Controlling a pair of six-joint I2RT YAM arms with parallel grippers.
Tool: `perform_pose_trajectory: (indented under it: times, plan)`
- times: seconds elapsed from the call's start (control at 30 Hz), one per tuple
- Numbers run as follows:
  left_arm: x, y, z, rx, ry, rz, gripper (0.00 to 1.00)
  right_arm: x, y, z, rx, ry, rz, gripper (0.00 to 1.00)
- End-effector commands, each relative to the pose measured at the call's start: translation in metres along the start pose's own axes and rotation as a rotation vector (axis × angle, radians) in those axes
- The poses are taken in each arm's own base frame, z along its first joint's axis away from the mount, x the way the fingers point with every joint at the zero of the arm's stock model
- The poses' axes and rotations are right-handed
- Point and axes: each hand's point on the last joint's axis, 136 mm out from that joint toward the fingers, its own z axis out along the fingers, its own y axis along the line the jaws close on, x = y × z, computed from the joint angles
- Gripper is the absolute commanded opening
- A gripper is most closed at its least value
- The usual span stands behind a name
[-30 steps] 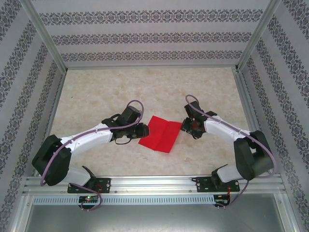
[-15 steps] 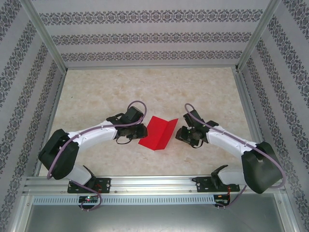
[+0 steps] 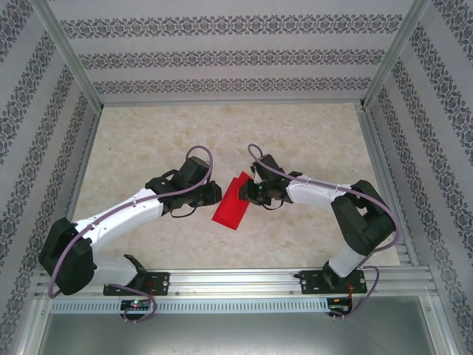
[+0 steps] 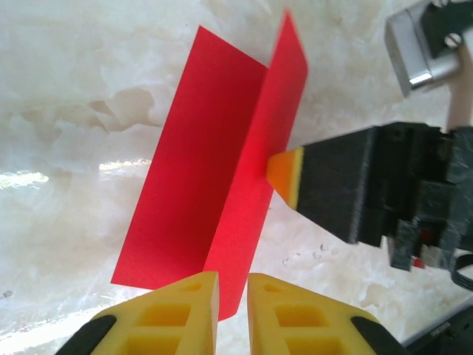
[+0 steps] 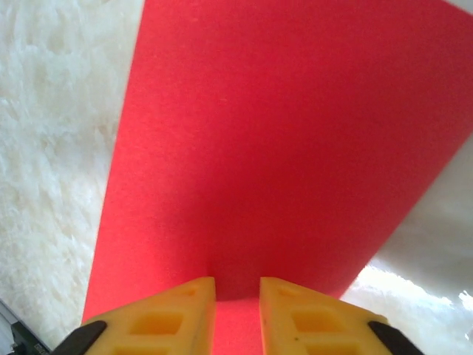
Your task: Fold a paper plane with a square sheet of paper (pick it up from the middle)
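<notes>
Right arm has swung in since a second ago; half the red sheet [image 3: 230,203] now stands up.
From above: it sits on the pale marbled table [image 3: 148,133], patterned walls [image 3: 236,55] around, left gripper [image 3: 216,194] and right gripper [image 3: 246,191] at its sides. Left wrist: fingers [image 4: 177,310] narrowed to a slit, clear of the sheet. Right wrist: fingers narrowed at the raised half; I cannot tell whether they pinch.

The square sheet of paper [image 3: 230,203] is thin, plain and bright red. It is creased down its middle into two long halves. One half lies flat on the pale marbled tabletop [image 3: 148,140]. The other rises from the crease, almost upright. The sheet sits near the middle of the tabletop, its crease slanting from the near left toward the far right.
</notes>
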Motion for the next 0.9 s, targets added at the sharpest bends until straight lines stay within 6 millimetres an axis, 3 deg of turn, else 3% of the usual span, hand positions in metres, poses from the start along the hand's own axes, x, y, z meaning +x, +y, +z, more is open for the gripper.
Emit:
perform_pose_trajectory:
  times: [0.0,0.17,0.37,0.53,0.87]
  plan:
    - [0.000,-0.015,0.005,0.074,0.025,-0.007,0.17,-0.010,0.013,0.006,-0.070,-0.021,-0.040,0.20]
    - [0.010,-0.027,0.032,0.154,0.109,-0.050,0.15,-0.018,0.007,0.015,-0.086,-0.015,-0.037,0.19]
    - [0.026,-0.031,0.063,0.148,0.204,-0.057,0.14,-0.013,0.003,0.024,-0.087,0.034,-0.042,0.16]
    - [0.039,-0.030,0.086,0.130,0.255,-0.058,0.09,-0.011,0.001,0.018,-0.116,0.038,-0.048,0.12]
    - [0.044,-0.027,0.109,0.104,0.271,-0.083,0.04,-0.007,-0.013,0.009,-0.161,0.020,-0.038,0.05]
